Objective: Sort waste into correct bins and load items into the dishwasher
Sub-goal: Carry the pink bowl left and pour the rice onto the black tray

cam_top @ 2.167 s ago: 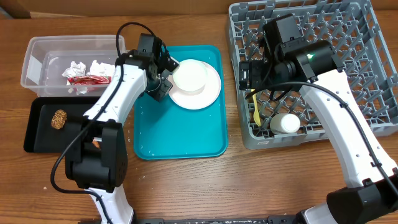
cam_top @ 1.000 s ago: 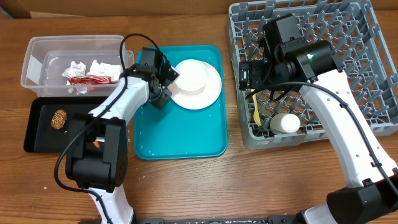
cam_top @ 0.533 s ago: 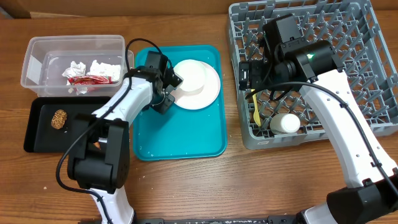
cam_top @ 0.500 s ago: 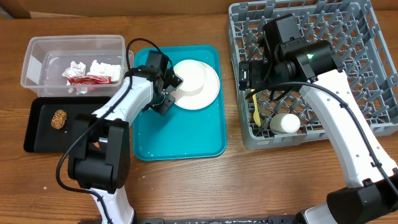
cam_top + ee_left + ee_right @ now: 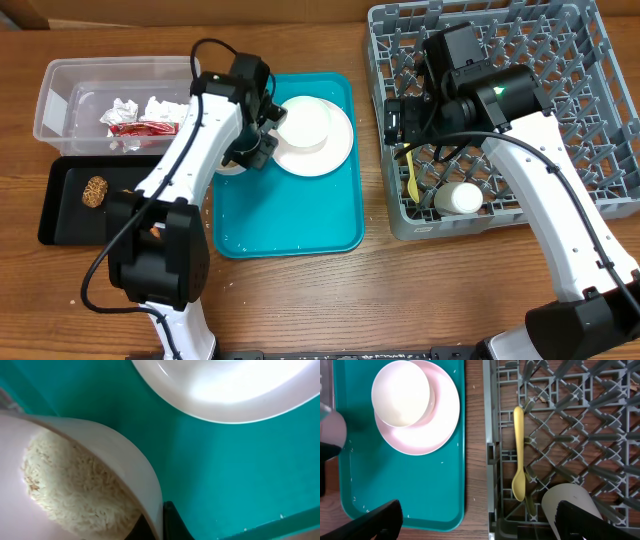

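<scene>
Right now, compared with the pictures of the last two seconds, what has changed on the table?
The left tool closed on the rim of the small white round bowl of rice and raised it a little leftward over the teal plastic tray. Unchanged: the open right tool, the grey plastic dish rack with its yellow plastic spoon and white cup, the pale round plate carrying another bowl.

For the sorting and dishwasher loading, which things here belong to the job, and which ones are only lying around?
Belong to the job: rice bowl, other bowl on the plate, yellow spoon and cup in the dish rack, clear tub with crumpled paper and wrapper, black tray with brown lump.
Only lying around: teal tray, wooden table.
</scene>
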Robot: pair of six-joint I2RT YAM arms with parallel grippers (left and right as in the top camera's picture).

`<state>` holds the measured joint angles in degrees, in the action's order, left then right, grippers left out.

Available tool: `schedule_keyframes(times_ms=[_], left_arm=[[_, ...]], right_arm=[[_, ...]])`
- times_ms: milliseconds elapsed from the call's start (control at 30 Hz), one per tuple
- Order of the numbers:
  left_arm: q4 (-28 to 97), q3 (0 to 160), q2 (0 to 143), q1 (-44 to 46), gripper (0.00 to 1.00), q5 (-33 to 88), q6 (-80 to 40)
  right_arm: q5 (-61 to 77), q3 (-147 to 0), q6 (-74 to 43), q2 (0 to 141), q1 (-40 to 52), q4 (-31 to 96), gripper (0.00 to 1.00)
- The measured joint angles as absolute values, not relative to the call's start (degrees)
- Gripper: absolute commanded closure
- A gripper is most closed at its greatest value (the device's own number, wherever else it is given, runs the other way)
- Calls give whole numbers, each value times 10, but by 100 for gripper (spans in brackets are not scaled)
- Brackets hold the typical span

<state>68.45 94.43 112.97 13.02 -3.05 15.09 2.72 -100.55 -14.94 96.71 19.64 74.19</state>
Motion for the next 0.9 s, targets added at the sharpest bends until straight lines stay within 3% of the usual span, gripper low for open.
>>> schedule_keyframes(times_ms=[533,733,900], left_arm=[[933,1260,1131,97,96,-28,-4],[966,1269,1122,-5,96,-16,-27],[958,1248,1115,-130,96,68,1]], right_arm=[[27,-1006,-149,967,196,745,0],[27,-1006,-149,967,196,745,0],[27,-1006,-149,967,196,745,0]])
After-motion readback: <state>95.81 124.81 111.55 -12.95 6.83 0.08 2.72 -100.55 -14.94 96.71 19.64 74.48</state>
